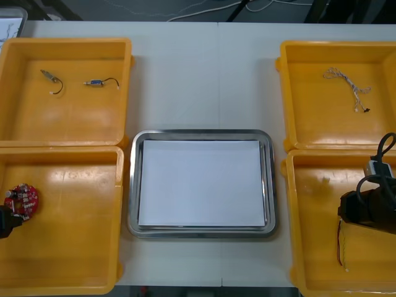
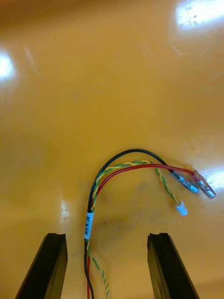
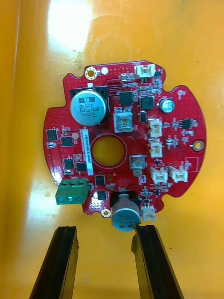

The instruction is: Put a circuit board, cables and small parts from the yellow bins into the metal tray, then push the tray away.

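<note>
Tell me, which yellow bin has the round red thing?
The left yellow bin nearest the robot: the red circuit board lies in it. The others have none.

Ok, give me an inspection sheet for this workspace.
Surface: light table, four yellow bins, two per side.
Job's things: metal tray central, white inside, nothing in it; circuit board in left near bin; small metal parts in left far bin.
Clutter: pale box, far left corner.
Grippers: left gripper open just short of the board; right gripper open over the red and yellow cable.
Cables: blue and white cable in right far bin.
Surroundings: dark floor beyond.
</note>
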